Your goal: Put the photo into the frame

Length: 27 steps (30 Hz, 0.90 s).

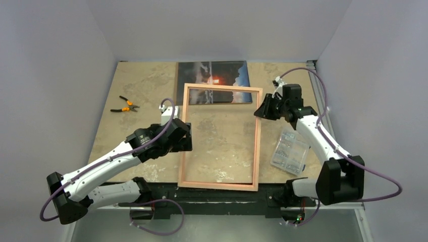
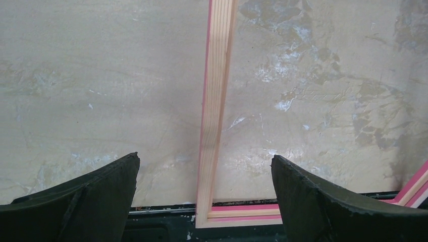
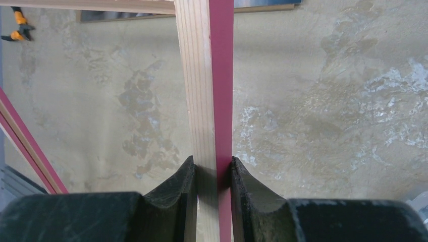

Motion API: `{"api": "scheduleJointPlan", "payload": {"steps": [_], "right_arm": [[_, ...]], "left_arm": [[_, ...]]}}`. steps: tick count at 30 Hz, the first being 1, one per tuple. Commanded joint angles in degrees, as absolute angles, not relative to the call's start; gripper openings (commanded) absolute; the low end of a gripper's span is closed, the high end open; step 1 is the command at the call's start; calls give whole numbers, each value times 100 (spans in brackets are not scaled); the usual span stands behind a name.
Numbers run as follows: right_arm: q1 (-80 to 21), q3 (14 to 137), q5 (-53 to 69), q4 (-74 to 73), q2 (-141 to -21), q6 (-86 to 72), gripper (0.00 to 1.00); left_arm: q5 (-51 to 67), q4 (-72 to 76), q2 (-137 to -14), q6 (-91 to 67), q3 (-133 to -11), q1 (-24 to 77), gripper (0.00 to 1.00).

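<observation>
The frame is held tilted with its tan wood back up over the middle of the table, pink showing on its edges. The photo, a dark landscape with an orange glow, lies face up at the back, its near edge showing through the frame's opening. My left gripper stands open astride the frame's left rail, the fingers well clear on both sides. My right gripper is shut on the right rail, with the pads pressed on both faces. A strip of the photo shows beyond.
Orange-handled pliers lie at the back left of the table, also seen in the right wrist view. A clear plastic packet rests under the right arm. The frame's near rail overhangs the table's black front edge.
</observation>
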<state>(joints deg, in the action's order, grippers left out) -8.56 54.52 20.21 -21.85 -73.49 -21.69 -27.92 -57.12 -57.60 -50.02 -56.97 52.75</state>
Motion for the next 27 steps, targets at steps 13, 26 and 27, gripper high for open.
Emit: {"api": "scheduleJointPlan", "payload": {"steps": [13, 26, 27], "right_arm": [[-893, 6185, 1677, -2833, -8682, -1484, 0], [-1107, 6180, 1127, -2783, -9111, -1504, 33], [-1105, 6187, 1125, -2766, -9101, -1514, 41]], "left_arm": [[-1628, -4840, -5844, -4772, -4961, 4598, 99], [-438, -3726, -6127, -4668, -4305, 3778, 97], [-391, -3670, -6192, -4674, -4279, 3749, 96]]}}
